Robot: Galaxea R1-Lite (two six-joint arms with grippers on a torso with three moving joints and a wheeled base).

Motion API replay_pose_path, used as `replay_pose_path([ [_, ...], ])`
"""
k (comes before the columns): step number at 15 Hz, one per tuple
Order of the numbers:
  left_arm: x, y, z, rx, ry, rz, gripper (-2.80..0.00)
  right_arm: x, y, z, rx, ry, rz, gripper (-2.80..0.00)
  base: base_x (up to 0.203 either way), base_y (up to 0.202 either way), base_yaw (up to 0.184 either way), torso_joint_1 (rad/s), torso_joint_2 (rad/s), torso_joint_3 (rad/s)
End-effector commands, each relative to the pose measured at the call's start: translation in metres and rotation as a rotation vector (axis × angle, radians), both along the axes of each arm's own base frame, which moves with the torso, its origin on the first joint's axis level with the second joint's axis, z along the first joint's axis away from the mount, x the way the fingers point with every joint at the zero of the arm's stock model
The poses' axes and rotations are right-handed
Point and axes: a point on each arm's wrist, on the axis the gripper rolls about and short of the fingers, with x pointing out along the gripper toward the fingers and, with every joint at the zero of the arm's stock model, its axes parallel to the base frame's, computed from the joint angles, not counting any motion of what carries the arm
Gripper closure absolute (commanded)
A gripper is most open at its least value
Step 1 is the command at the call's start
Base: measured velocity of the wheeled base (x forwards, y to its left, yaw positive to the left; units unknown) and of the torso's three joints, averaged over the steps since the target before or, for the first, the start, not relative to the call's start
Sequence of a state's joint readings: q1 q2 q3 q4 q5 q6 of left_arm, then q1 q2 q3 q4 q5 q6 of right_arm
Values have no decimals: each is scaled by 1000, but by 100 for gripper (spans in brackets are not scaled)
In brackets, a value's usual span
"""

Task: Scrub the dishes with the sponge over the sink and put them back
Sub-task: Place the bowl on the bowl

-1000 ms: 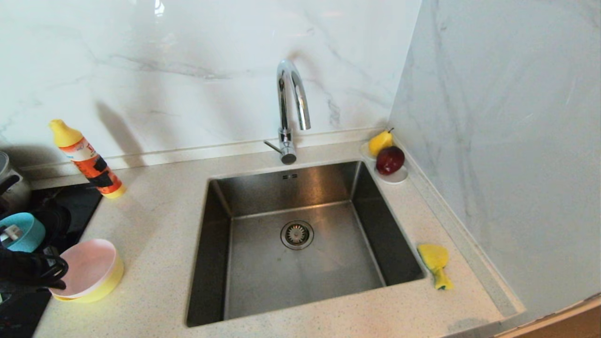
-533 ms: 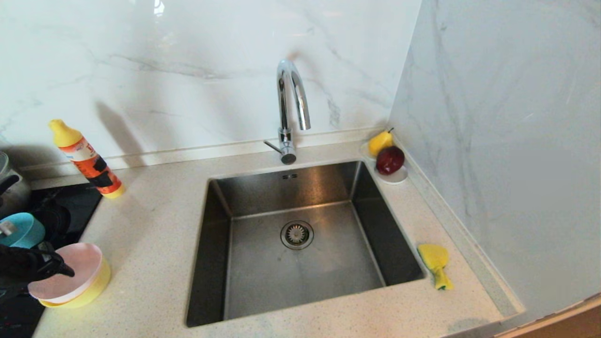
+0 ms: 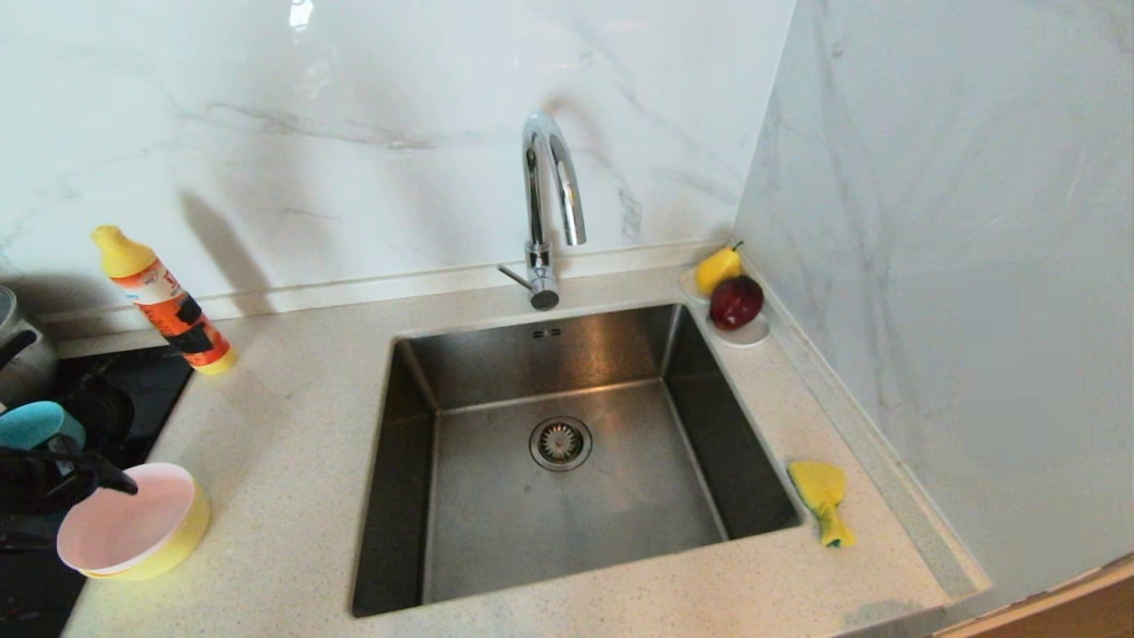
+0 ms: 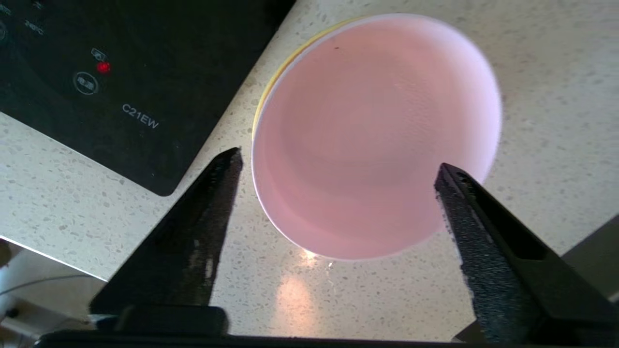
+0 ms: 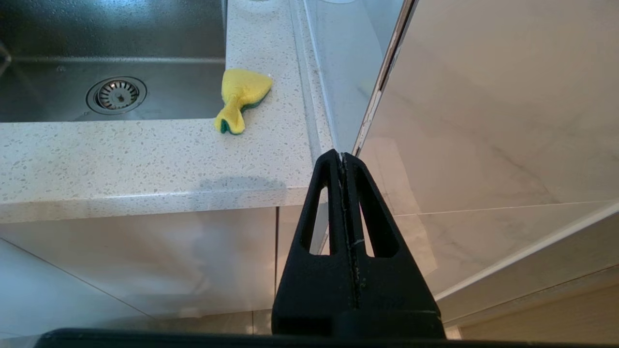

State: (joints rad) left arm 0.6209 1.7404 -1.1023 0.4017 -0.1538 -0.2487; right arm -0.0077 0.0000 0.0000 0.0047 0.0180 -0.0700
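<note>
The left tool point(image 4: 338, 166) hangs over the left end of the surface point(image 3: 292, 425), its black fingers point(image 4: 213, 198) spread wide to either side of the pink bowl point(image 3: 124, 518), gripping nothing. That bowl sits nested in the yellow bowl point(image 3: 173, 545); a light blue bowl point(image 3: 31, 424) shows just behind the arm. The left wrist view shows the pink interior bare and smooth. The right tool point(image 5: 343, 159) is pressed together, parked just past the surface's front edge, looking across at the sponge point(image 5: 239, 99) lying crumpled beside the sink point(image 3: 567, 496).
</note>
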Motion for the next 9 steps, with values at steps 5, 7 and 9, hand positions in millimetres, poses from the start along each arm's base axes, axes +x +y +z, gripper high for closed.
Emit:
replay_pose_path([
  [5, 1, 5, 28, 2, -92, 108, 0, 0, 0, 0, -1, 3, 0, 0, 0, 0, 0, 0, 0, 0],
  [7, 7, 16, 33, -9, -116, 168, 0, 0, 0, 0, -1, 1, 0, 0, 0, 0, 0, 0, 0, 0],
  [9, 11, 31, 43, -13, -145, 232, 0, 0, 0, 0, -1, 2, 0, 0, 0, 0, 0, 0, 0, 0],
])
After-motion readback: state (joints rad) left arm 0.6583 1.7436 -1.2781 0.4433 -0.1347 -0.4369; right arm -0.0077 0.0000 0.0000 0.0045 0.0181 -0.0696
